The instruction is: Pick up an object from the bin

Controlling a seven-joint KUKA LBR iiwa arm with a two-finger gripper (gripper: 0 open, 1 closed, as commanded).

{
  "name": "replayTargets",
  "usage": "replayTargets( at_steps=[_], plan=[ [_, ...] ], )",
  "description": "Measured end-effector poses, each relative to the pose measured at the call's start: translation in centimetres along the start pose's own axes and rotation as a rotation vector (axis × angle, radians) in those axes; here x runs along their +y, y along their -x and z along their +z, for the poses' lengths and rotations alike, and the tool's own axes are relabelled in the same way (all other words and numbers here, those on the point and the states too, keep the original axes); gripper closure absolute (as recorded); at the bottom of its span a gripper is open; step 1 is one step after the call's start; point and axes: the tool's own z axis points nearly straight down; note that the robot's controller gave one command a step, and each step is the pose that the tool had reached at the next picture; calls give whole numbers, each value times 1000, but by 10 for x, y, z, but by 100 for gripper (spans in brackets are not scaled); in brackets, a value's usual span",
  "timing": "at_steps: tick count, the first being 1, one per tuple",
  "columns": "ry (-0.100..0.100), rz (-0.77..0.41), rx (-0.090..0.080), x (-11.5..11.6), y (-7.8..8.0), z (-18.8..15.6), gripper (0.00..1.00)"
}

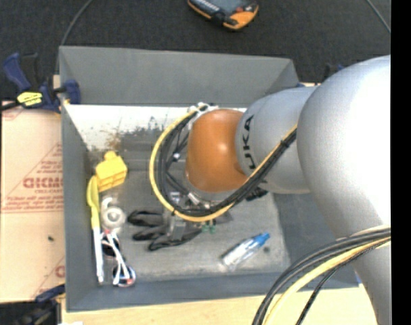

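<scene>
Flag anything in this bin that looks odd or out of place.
Only the brownish speckling at the back left inside the bin, just behind the yellow plastic thing, stands out: it looks like rust or dirt. The loose things otherwise lie unremarkably.

Pretty bright in here, with the light coming from overhead. The silver arm (340, 134) catches most of it and goes almost white on the right side. The orange cover (215, 151) has a soft sheen and no hard glare. The bin (171, 80) floor darkens right under the arm, while the strip at the back inside the bin is pale.
</scene>
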Motion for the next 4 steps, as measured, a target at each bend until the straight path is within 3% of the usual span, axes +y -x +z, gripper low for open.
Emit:
replayTargets(
  at_steps=[1, 2, 3, 4],
  plan=[
    [0, 0, 0, 0, 0, 0, 100],
    [-1, -6, 0, 29, -5, 14, 0],
    [-1, -6, 0, 29, -5, 14, 0],
    [0, -19, -3, 24, -27, -56, 0]
  ],
)
